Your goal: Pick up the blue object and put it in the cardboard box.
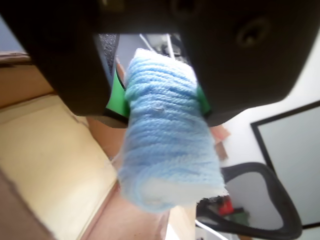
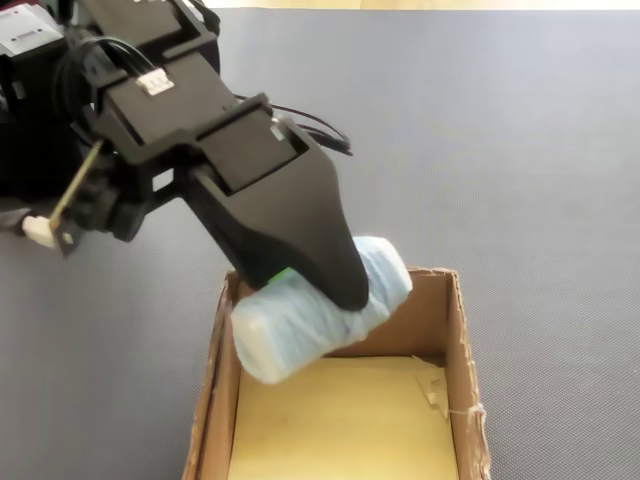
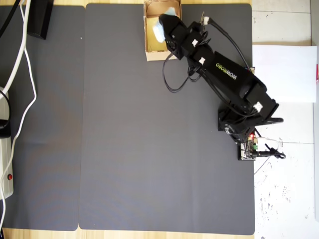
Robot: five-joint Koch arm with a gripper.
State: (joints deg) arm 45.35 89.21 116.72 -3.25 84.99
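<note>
Large dark grey mat [image 3: 124, 124] over a pale wooden tabletop [image 3: 149, 234], wood showing along the mat's edges in the overhead view. White paper sheet [image 3: 284, 72] to the right of the mat. White cables [image 3: 24, 64] trailing down the left side. In the wrist view, black office chair [image 1: 265, 200] and dark-framed white panel [image 1: 295, 160] against a white wall [image 1: 310, 80]. Even, bright daylight.

Pale blue-white ribbed yarn bundle [image 2: 300, 315], black gripper [image 2: 335, 295] with green pads [image 1: 116, 97], tan cardboard box [image 2: 462, 380] with yellowish inside, dark grey mat [image 3: 124, 124], white cables [image 3: 22, 64]
</note>
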